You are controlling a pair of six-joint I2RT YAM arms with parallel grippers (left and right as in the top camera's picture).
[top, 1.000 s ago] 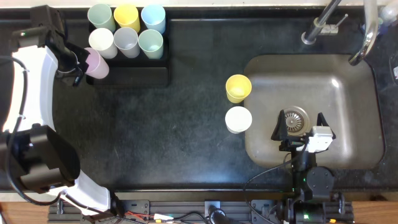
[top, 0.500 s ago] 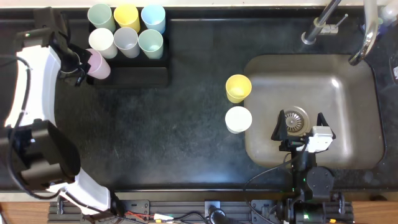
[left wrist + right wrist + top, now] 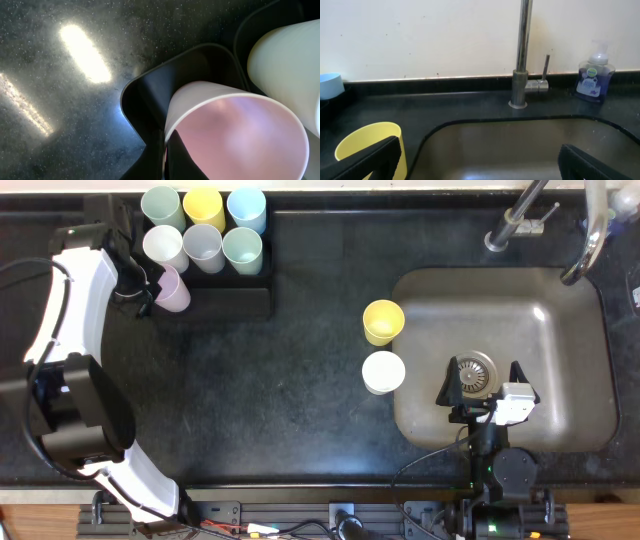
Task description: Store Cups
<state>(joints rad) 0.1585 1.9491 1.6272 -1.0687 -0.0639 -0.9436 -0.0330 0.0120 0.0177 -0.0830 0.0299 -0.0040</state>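
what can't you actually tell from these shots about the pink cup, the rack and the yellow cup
Whether the pink cup touches the black rack's floor: left wrist view, the cup's own wall hides its base.
How many slots the rack's near row has free: top view, black on black, too dark to count.
The yellow cup's base: right wrist view, cut off by the bottom edge.

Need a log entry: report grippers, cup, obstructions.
Left gripper shut on pink cup, over empty rack slot. Right gripper open over sink. Yellow cup, white cup on counter. Nothing blocking.
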